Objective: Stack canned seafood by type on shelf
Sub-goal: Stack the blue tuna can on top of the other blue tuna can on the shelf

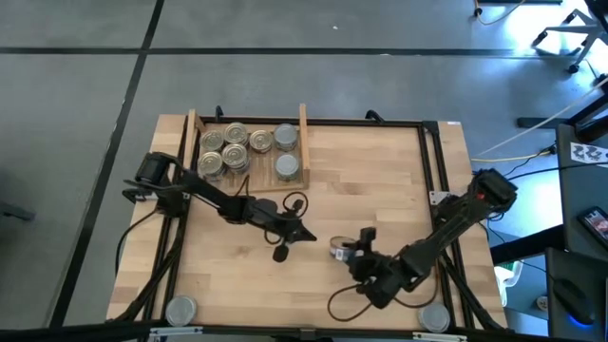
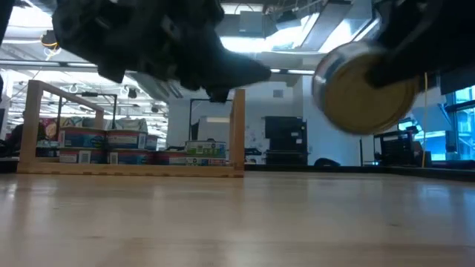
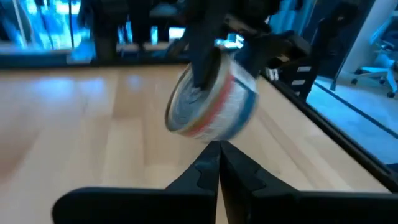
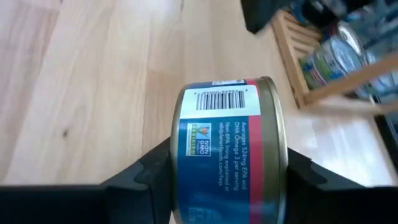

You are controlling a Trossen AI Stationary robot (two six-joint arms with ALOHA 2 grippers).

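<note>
I am holding one can (image 4: 230, 149) on its side in my right gripper (image 1: 344, 251), jaws clamped across its flat ends, lifted off the table (image 1: 380, 180) near the front middle. My left gripper (image 1: 306, 235) is hovering just beside it, jaws together, empty. The shelf (image 1: 302, 142) is standing at the far left with several cans (image 1: 235, 147) already in it. Judgement: I am needing to keep the grip square, turn the can upright, and pass it to my left gripper.
</note>
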